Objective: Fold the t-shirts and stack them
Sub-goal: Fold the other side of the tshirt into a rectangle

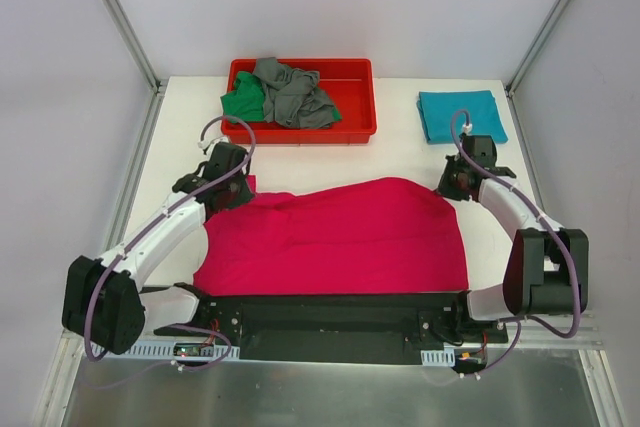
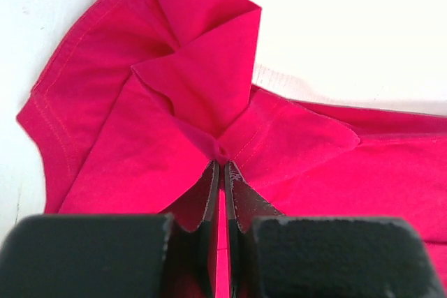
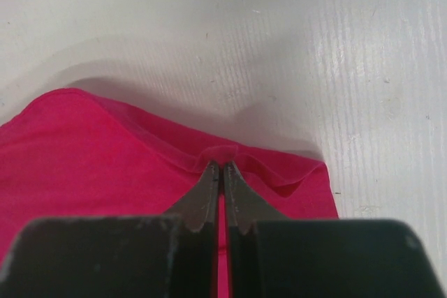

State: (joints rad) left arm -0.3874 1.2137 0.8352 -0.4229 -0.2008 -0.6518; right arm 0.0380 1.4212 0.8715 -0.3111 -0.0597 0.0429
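Observation:
The magenta-pink t-shirt (image 1: pixel 340 237) lies spread across the middle of the table. My left gripper (image 1: pixel 232 185) is shut on its far left corner by the sleeve; in the left wrist view the jaws (image 2: pixel 221 160) pinch a bunched fold of pink cloth (image 2: pixel 174 88). My right gripper (image 1: pixel 452 185) is shut on the shirt's far right edge; the right wrist view shows the jaws (image 3: pixel 221 167) pinching the pink hem (image 3: pixel 105 165). A teal t-shirt (image 1: pixel 460 115) lies folded at the far right. A grey t-shirt (image 1: pixel 293 95) and a green t-shirt (image 1: pixel 242 102) lie crumpled in the red tray (image 1: pixel 355 97).
The red tray stands at the far middle of the white table (image 1: pixel 400 162). Metal frame posts (image 1: pixel 120 17) rise at the far corners. The black arm base bar (image 1: pixel 330 322) runs along the near edge.

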